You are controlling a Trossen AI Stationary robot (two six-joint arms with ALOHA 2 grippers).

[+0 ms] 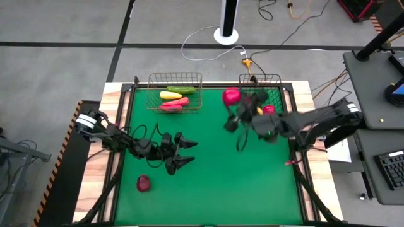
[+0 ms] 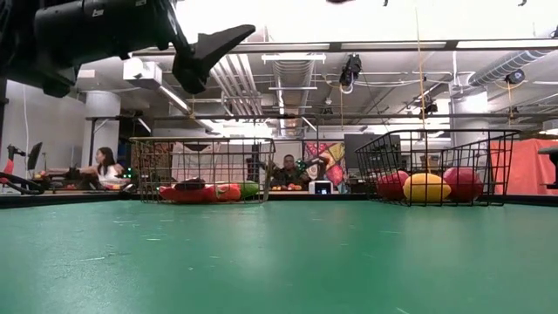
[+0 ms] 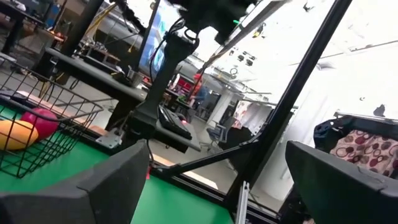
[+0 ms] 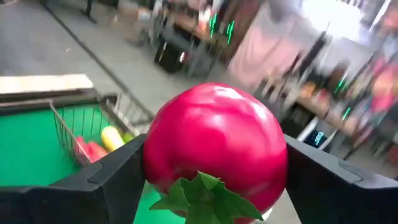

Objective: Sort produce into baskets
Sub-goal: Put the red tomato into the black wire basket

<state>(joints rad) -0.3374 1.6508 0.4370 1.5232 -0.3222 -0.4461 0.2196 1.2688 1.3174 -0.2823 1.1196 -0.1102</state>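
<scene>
Your right gripper [image 1: 232, 104] has the round red fruit [image 4: 214, 146] pinched between its fingers, leafy green cap showing in the right wrist view, and it hangs in the air above the far half of the green table [image 1: 221, 183]. Here is the relation that matters: the dark basket [image 1: 278, 81] sits at the far right corner, and the fruit hangs just to the left of its near-left corner, not yet over the opening. So the carry runs rightward and a touch toward the far edge, by my read. Round fruit, no long axis to fuss over; you only need it inside the rim before the fingers spread.

In the low view that dark basket already holds round pieces, a yellow lemon [image 2: 426, 187] between two red ones. The tan basket [image 1: 175, 79] at the far left holds the long produce: green cucumber [image 1: 181, 90], long yellow piece [image 1: 170, 95], red chilies [image 1: 175, 104]. Red and round, so it looks bound for the dark one.

Your left gripper [image 1: 183, 153] is spread wide and empty, hovering over the near-left part of the table. One dark-red fruit [image 1: 143, 183] lies on the mat toward the near-left, and the left arm is clearly the nearer one for it; from the gripper it lies toward the near edge and to the left.
</scene>
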